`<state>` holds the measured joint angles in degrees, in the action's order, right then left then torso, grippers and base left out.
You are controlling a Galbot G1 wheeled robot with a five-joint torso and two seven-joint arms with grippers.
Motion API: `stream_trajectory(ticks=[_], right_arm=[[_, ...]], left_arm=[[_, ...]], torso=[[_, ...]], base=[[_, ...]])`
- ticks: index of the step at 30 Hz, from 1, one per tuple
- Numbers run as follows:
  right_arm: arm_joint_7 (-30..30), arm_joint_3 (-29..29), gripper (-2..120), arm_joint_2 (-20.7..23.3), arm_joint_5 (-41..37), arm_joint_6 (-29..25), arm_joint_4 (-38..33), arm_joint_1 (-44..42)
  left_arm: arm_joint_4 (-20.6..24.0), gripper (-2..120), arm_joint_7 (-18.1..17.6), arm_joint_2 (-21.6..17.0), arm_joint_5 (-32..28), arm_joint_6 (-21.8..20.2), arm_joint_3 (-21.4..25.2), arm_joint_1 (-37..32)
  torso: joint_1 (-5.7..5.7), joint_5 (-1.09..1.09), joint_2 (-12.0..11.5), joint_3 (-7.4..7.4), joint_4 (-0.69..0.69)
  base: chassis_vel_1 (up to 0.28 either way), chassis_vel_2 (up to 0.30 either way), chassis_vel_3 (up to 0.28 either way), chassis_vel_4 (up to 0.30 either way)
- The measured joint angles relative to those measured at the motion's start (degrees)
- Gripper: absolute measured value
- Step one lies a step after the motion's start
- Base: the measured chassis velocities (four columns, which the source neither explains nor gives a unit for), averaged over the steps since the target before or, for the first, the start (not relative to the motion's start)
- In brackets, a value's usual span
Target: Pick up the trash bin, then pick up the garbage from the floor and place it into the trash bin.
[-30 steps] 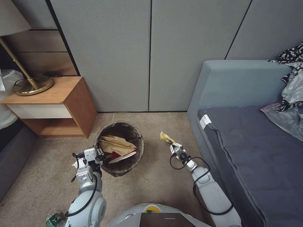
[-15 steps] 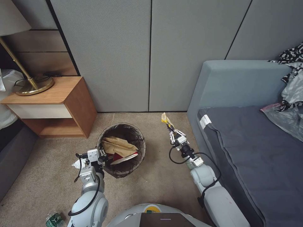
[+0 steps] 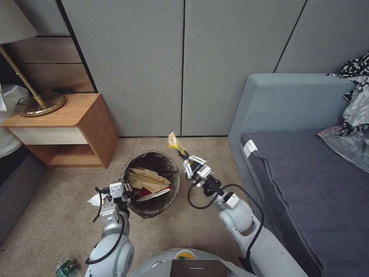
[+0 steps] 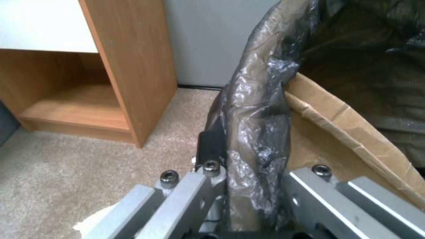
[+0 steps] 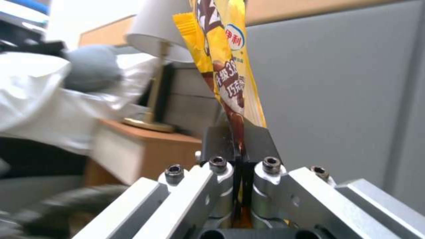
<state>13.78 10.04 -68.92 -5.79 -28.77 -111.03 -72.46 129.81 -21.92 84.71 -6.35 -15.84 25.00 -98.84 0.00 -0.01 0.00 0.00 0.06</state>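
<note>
Dark liner film pinched at the near-left rim of the trash bin (image 3: 152, 182), left gripper (image 3: 127, 191) clamped there, one pad outside and one inside (plain in the left wrist view, crinkled bag (image 4: 259, 132) squeezed between the fingers (image 4: 212, 146)). Bin on the carpet (image 3: 57, 215) between the two arms, already loaded with a tan paper bag (image 3: 148, 179) and a red-and-white wrapper (image 3: 152, 192).

Further out, right gripper (image 3: 183, 156) raised just beside the bin's far-right rim, fingers (image 5: 257, 142) shut tight on the lower end of a yellow snack packet (image 3: 173, 141). Long axis of the packet running straight on from the fingers, up and away toward the wall. Bin mouth down and to the left of the packet, so probably a short sweep left over the opening before any release. Right arm the only one free for that; left one tied up steadying the rim.

Print on the packet (image 5: 225, 56): a round blue-and-white logo with Chinese characters, plus brown-banded Chinese text and what looks like a "3" (rest too soft to read with confidence).

Left behind on the floor: white tissue (image 3: 93, 199) by the left arm, green bottle (image 3: 65, 267) close to the base.
</note>
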Motion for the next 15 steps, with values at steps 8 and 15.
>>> stream_trajectory(ticks=[8, 15], right_arm=[[-4.6, -20.2, 0, 0.7, -2.0, 8.2, -0.7, 5.8], [-7.2, -24.8, 0, -2.3, -1.2, 8.4, 4.6, 8.1]], left_arm=[[0.0, 0, 0.1, 0.6, 1.0, 0.0, -1.2, 0.0], [0.0, 0, 0.1, 0.9, 1.2, -0.1, -1.5, 0.0]], torso=[[0.0, -0.01, 0.0, 0.0, 0.0], [0.0, 0.0, 0.0, 0.0, 0.0]], base=[[0.0, 0.0, 0.0, 0.0], [0.0, 0.0, 0.0, 0.0]])
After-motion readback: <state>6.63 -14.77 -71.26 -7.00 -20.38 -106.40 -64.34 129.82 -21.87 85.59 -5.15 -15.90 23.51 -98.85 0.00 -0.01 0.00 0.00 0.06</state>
